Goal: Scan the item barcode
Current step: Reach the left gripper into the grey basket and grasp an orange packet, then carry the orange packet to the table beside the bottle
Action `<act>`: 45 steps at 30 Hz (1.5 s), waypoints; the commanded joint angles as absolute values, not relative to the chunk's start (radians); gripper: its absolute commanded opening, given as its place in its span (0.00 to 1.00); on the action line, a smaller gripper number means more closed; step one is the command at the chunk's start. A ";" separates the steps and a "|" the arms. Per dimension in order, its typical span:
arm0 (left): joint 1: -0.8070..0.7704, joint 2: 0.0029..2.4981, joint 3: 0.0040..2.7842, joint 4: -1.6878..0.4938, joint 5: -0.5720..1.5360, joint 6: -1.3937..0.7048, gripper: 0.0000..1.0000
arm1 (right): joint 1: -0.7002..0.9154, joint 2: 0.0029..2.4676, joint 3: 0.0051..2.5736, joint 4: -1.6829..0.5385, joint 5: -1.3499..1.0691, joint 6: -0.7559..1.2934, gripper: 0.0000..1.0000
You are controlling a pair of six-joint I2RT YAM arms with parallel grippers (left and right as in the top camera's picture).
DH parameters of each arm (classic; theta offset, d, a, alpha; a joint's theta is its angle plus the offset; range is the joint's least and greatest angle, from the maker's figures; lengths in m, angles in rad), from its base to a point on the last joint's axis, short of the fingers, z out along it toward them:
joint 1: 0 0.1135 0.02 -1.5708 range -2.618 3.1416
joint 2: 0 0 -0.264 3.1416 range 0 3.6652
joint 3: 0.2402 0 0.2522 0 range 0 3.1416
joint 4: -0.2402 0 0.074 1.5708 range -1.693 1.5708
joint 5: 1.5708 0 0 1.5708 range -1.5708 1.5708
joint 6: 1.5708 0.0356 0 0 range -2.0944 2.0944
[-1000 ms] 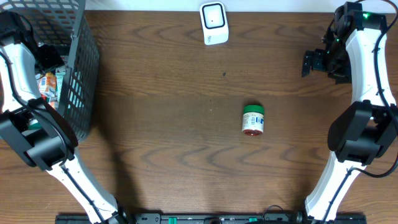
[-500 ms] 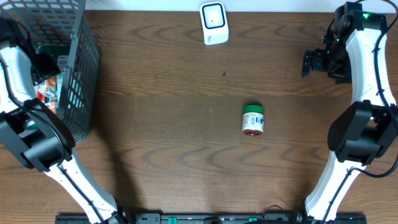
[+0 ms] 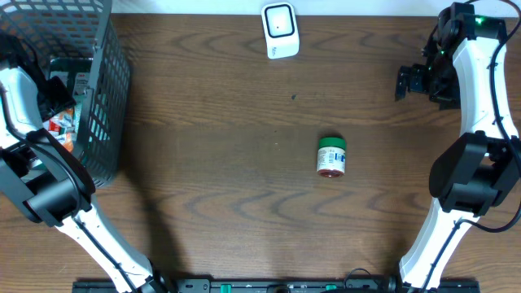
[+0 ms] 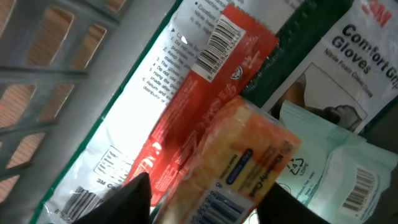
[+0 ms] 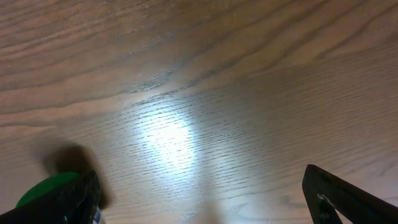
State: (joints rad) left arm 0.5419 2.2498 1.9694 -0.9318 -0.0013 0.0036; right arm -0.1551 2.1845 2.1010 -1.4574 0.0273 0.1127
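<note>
**Left gripper at an orange packet inside the plastic basket**

The orange packet [image 4: 242, 155] lies inside the grey plastic basket [image 3: 110, 98] at the table's left end. It sits diagonally on top of the other goods. Its glossy wrapper shades from orange to yellow and carries a blue label band with white lettering; fine print shows at its lower end, too blurred to read.

The left gripper [image 4: 205, 199] is lowered into the basket. Its two dark fingers [image 4: 134, 193] stand partly apart, one on each side of the packet. Whether they already press on the wrapper cannot be told.

Beneath the packet lie a red-and-white pouch [image 4: 205, 74] with a printed barcode, a pack of 3M gloves [image 4: 348, 56] and a pale green pack [image 4: 336, 174] with its own barcode.

The white barcode scanner [image 3: 280, 31] stands at the far edge of the wooden table [image 3: 228, 187], well apart from the basket. A small green-lidded jar [image 3: 331, 156] lies near the table's middle.

The right gripper [image 3: 411, 81] hangs over bare wood at the right, its fingers spread wide and holding nothing.
</note>
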 commanded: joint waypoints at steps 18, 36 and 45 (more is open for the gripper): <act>0.542 1.902 2.017 -0.864 0.019 -0.068 0.28 | -0.158 2.186 2.112 -1.457 0.040 0.107 0.99; 0.012 1.541 1.961 -1.277 0.250 -0.321 0.28 | -0.158 2.186 2.112 -1.458 0.040 0.107 0.99; -0.427 1.708 1.637 -1.112 0.226 -0.439 0.28 | -0.157 2.186 2.112 -1.458 0.040 0.107 0.99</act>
State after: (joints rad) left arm -0.3244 1.6463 1.7279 -1.1801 0.2386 -0.3733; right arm -0.1551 2.1845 2.1010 -1.4574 0.0280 0.1127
